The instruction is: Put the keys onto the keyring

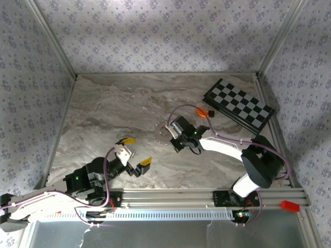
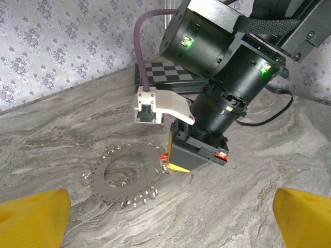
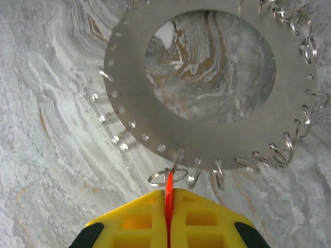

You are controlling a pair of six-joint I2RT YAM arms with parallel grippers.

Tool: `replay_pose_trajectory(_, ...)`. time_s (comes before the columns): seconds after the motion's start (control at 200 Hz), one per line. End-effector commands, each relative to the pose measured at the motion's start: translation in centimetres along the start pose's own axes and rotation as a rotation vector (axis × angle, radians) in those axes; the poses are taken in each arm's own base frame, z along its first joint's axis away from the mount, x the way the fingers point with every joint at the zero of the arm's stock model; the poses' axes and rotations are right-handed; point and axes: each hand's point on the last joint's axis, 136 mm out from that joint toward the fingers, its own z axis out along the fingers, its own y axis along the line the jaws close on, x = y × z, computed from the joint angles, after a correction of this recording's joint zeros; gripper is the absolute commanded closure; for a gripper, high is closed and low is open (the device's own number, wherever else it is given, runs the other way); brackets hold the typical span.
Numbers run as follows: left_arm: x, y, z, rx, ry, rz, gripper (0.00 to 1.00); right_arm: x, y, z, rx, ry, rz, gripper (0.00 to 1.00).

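Seen from above, the right gripper (image 3: 168, 206) and its arm crowd the keyring (image 3: 134, 103) from 4 o'clock (right at its rim). The left gripper (image 1: 137, 151) sits near at 8, the chequered board (image 1: 239, 106) well off at 2. From 9 to 12 the table (image 1: 114, 108) lies open.

Chequered board (image 1: 238, 106) far right; orange piece (image 1: 202, 111) beside it.

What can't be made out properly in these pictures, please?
The key: right wrist view, mostly buried between the fingers of the shut right gripper; whether it threads a ring is too fine to judge.
The keyring: cut off by the top edge there.
The orange piece: top view, too small.
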Motion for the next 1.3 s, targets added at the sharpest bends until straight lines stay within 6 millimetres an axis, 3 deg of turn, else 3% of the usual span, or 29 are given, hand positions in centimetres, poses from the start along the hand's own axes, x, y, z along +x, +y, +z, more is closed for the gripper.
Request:
replay_pose_trajectory(0.0,-2.7,-0.1,-0.6,0.008,-0.072,-0.017,0.01,0.8,-0.1,-0.6,0.015,0.000,0.030,1.00)
replay_pose_trajectory(0.255,-3.0,-0.2,-0.8,0.018,-0.084,-0.027,0.00,2.9,0.1,-0.6,0.016,0.041,0.066,1.00)
replay_pose_trajectory(0.795,-2.5,0.2,-1.1,0.003,-0.084,-0.029,0.01,7.0,2.9,0.4,-0.046,0.131,0.122,1.00)
replay_pose_trajectory(0.969,-2.6,0.2,-1.1,0.004,-0.086,-0.030,0.00,7.7,3.7,0.7,-0.073,0.143,0.137,0.90)
replay_pose_trajectory(1.294,-2.7,0.2,-0.9,-0.003,-0.077,-0.027,0.01,8.2,4.4,0.5,-0.106,0.135,0.139,0.83)
